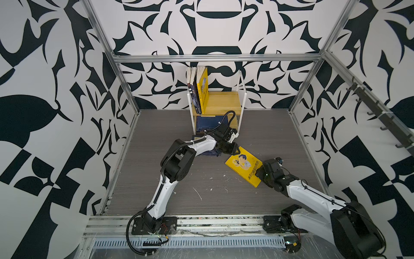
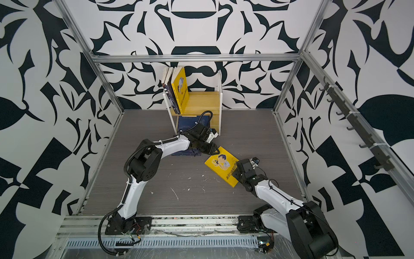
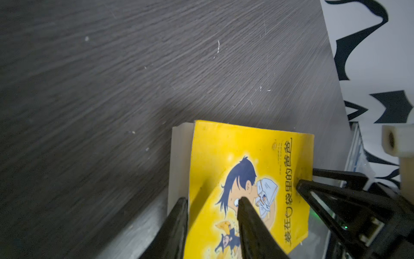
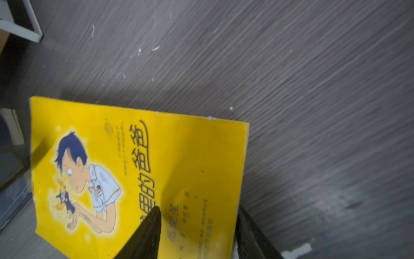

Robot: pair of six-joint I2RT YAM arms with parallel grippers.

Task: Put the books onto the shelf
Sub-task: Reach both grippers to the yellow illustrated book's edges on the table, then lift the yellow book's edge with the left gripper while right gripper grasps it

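In both top views the yellow book (image 1: 243, 167) lies on the tabletop (image 1: 224, 199), in front of the shelf (image 1: 244, 101). Only my wrist views show how the fingers sit: the right fingers (image 4: 150, 228) straddle one end, and the left fingers (image 3: 175, 224) straddle the other, though I can't tell if they pinch.

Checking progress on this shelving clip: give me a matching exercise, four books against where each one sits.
Books:
1. near yellow book
2. far yellow book
3. near navy book
4. far navy book

Places:
a. flat on the lower tier of the shelf
b. left tool and right tool astride its opposite ends
c. upright on the top tier
d. on the table, partly under the left arm

Pairs: 1-b, 2-c, 3-d, 4-a
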